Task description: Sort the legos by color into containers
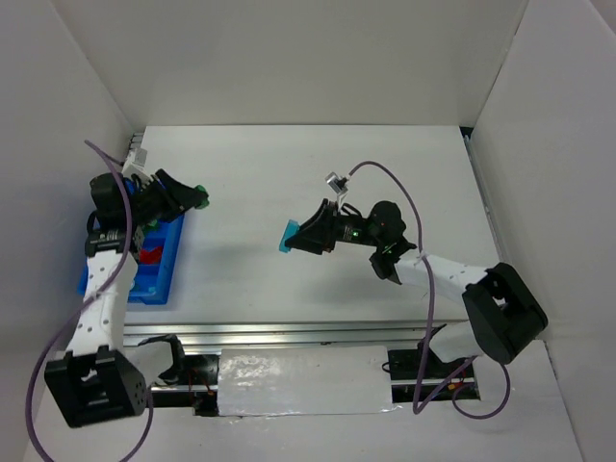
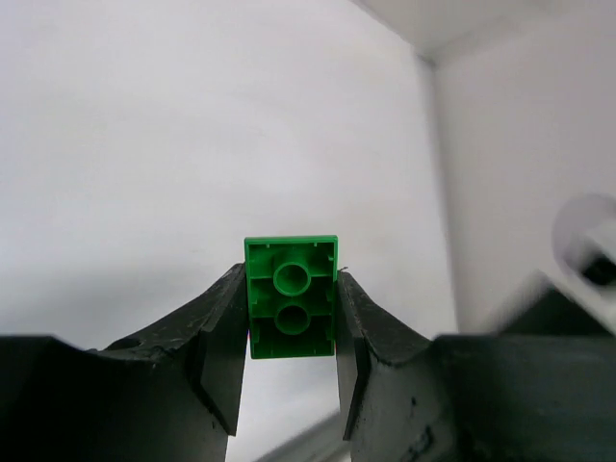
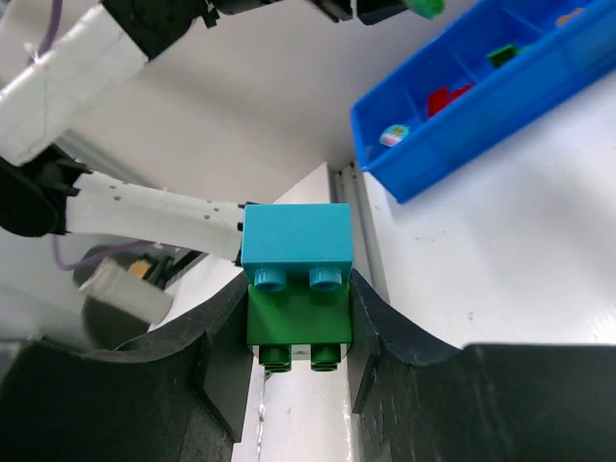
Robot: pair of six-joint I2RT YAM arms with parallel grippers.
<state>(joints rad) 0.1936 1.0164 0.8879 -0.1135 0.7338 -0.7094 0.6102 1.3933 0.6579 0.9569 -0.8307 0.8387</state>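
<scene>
The left end effector (image 2: pixel 289 281) is pinching a green brick (image 2: pixel 291 313) right by the far end of the blue tray (image 1: pixel 159 286), while the right end effector (image 3: pixel 296 300) grips a second green brick (image 3: pixel 296 325) with a teal brick (image 3: pixel 295 243) stuck on top, well off to the tray's right.

No legible text, label, brand, number or sign anywhere in the three views
</scene>
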